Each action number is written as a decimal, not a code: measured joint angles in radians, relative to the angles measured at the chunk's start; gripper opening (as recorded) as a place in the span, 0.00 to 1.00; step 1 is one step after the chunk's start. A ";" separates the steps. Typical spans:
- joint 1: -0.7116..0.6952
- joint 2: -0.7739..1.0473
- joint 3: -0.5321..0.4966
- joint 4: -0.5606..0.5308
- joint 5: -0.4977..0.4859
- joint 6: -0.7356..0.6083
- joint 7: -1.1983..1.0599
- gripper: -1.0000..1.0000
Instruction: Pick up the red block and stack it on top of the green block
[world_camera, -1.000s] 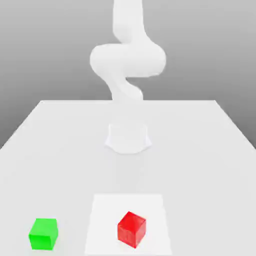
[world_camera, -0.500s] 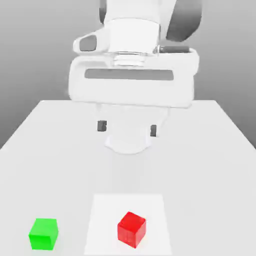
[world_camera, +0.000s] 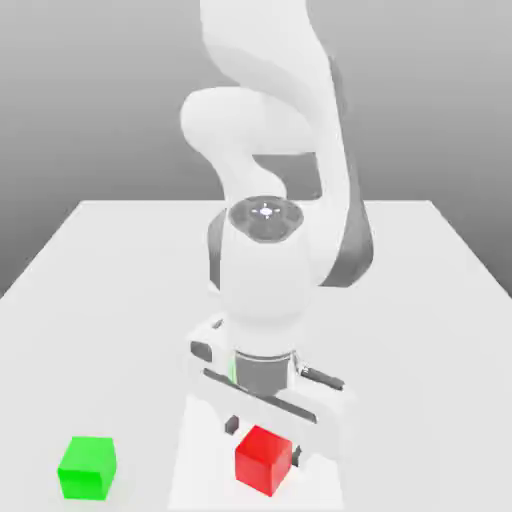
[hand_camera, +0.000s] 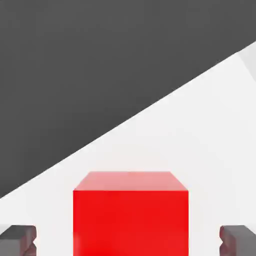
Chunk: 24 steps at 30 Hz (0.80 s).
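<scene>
Red marks the block (world_camera: 263, 460) on the white patch (world_camera: 205, 480) in the exterior view; the gripper (world_camera: 264, 441) is angled to match its turned sides, presumably so the pads can meet flat faces. Toward that view's left, the green block (world_camera: 87, 468) sits well apart, leaving room to grasp. In the hand view, the jaws stand wide, a gap on either side of the red block, likely to let them descend without nudging it.
</scene>
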 joint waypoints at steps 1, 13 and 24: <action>0.000 0.000 0.000 0.000 0.000 0.000 0.000 0.00; -0.070 -0.177 -0.008 0.002 0.062 -0.177 -0.073 0.00; -0.271 -0.040 -0.140 0.122 0.139 -0.160 -0.229 1.00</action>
